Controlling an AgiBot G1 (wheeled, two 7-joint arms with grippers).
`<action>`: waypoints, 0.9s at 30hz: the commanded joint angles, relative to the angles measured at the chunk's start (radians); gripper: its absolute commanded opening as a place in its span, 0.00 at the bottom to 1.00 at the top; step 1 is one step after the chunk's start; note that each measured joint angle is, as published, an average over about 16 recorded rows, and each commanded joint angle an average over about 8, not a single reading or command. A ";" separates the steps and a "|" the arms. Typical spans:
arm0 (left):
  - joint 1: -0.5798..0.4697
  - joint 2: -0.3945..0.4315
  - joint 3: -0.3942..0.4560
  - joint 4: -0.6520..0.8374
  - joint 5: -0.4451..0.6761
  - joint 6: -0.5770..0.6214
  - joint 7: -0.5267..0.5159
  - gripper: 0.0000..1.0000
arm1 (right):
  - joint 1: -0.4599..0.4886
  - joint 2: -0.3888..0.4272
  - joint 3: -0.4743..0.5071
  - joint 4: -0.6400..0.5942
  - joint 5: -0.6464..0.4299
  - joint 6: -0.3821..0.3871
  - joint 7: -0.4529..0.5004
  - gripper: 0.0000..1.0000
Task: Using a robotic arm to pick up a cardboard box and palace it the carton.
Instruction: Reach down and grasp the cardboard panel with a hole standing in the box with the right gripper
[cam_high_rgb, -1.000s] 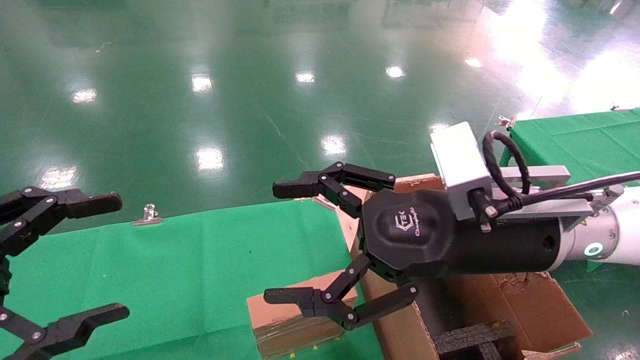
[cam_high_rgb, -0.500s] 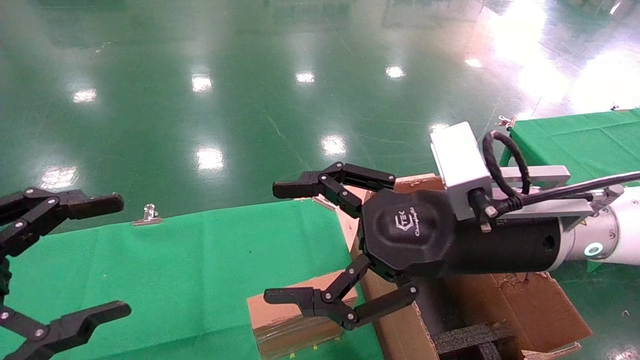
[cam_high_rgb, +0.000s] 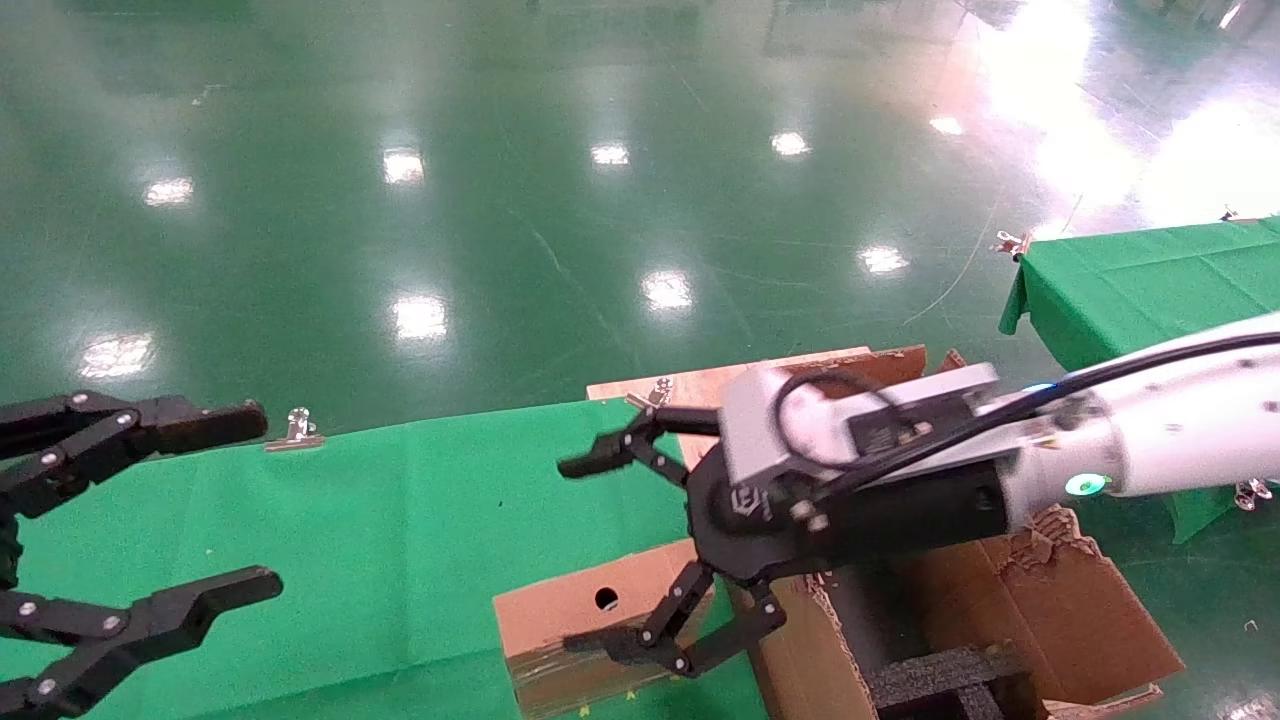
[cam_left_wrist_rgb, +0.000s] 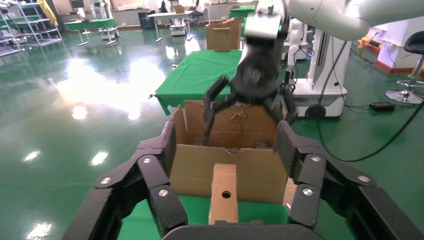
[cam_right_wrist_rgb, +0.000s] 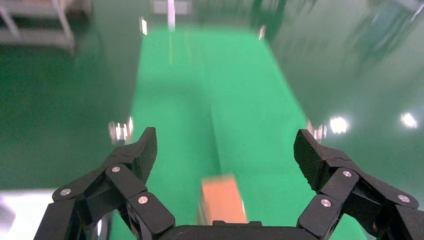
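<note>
The small cardboard box (cam_high_rgb: 560, 605) lies on the green cloth, its top face with a round hole, right beside the big carton (cam_high_rgb: 1100, 620). The white robotic arm's right gripper (cam_high_rgb: 580, 555) is open. It is still well above the box's carton-side end, one finger past its far side and one over its front edge, not touching that I can see. The right wrist view shows the box (cam_right_wrist_rgb: 222, 200) below the open gripper (cam_right_wrist_rgb: 227, 150). The left wrist view shows the box (cam_left_wrist_rgb: 223, 192), the carton (cam_left_wrist_rgb: 250, 165) and the right gripper (cam_left_wrist_rgb: 248, 120). My left gripper (cam_high_rgb: 255, 500) is open and empty at the far left.
The green-clothed table (cam_high_rgb: 400, 520) has a metal clip (cam_high_rgb: 295, 430) on its far edge. Black foam inserts (cam_high_rgb: 940, 680) sit inside the carton. A second green table (cam_high_rgb: 1130, 280) stands at the right. Shiny green floor lies beyond.
The right gripper has dropped and swung down toward the small box, uncovering the hole in its top. The left gripper has shifted slightly inward.
</note>
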 joint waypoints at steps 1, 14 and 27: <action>0.000 0.000 0.000 0.000 0.000 0.000 0.000 0.00 | 0.039 -0.017 -0.037 -0.008 -0.068 -0.013 0.000 1.00; 0.000 0.000 0.000 0.000 0.000 0.000 0.000 0.00 | 0.145 -0.142 -0.221 -0.126 -0.283 -0.002 -0.071 1.00; 0.000 0.000 0.000 0.000 0.000 0.000 0.000 0.00 | 0.247 -0.254 -0.343 -0.148 -0.504 0.012 -0.117 1.00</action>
